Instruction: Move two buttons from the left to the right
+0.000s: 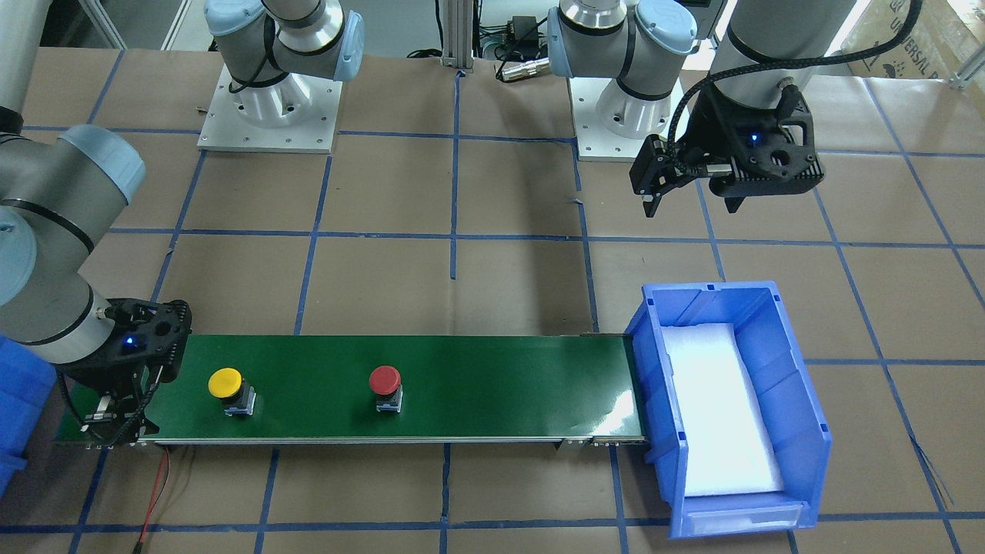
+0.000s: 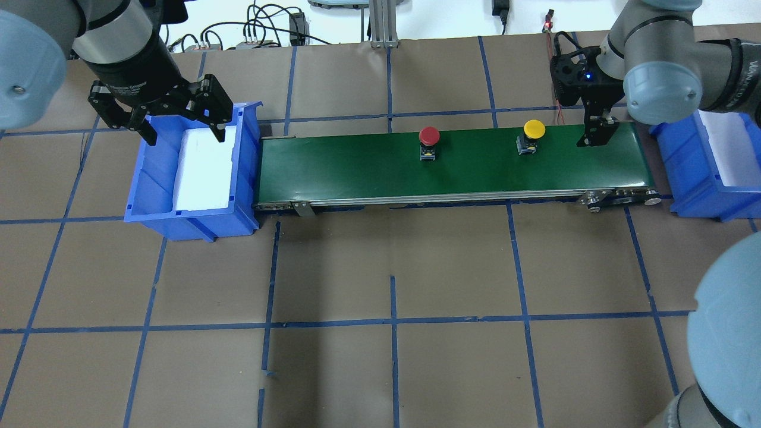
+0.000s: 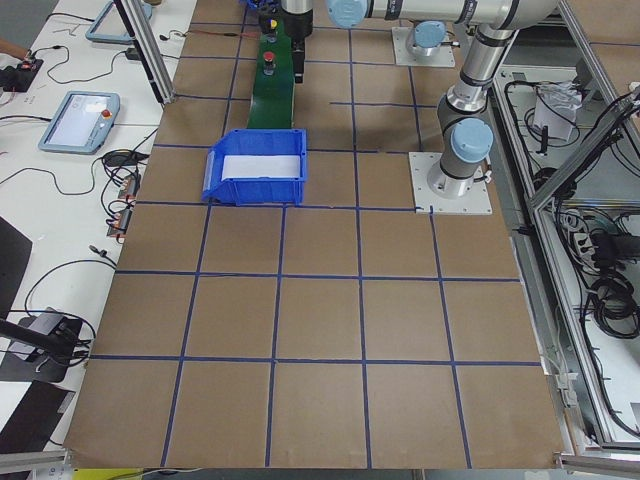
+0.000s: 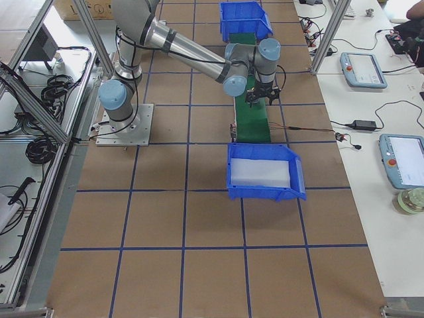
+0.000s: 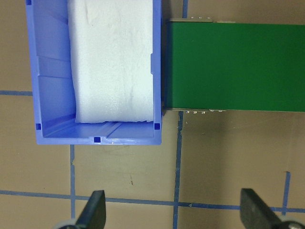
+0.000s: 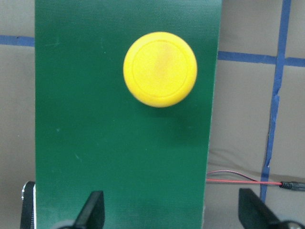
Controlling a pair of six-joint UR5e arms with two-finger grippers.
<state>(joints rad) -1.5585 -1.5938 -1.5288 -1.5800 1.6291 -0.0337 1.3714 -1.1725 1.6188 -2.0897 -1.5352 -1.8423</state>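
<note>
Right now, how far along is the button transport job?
Done: both buttons stand on the green conveyor belt, the yellow button nearest the open right gripper, the red button mid-belt. In hand: nothing; the left gripper hangs open near the blue bin. Remaining: neither button is in that bin, which holds only white foam.

This is a robotics lab or test cell: the bench [image 3: 320, 330] is papered brown and ruled into squares with blue tape [image 3: 280, 277]. Two arm bases [image 1: 265, 96] are bolted to metal plates [image 1: 315, 138] near its robot-side edge, and a green conveyor belt [image 2: 452, 166] lies nearer the operators' edge. Aluminium frame posts [image 3: 142, 50] rise along the edges and teach pendants [image 4: 363, 69] sit on a white side table [image 4: 404, 86] past the operators' edge (loose cables [image 3: 605, 270] hang behind the robot-side edge). A cardboard box [image 1: 923, 38] beyond one corner seems to carry the arm maker's name, though its lettering is cut off.
</note>
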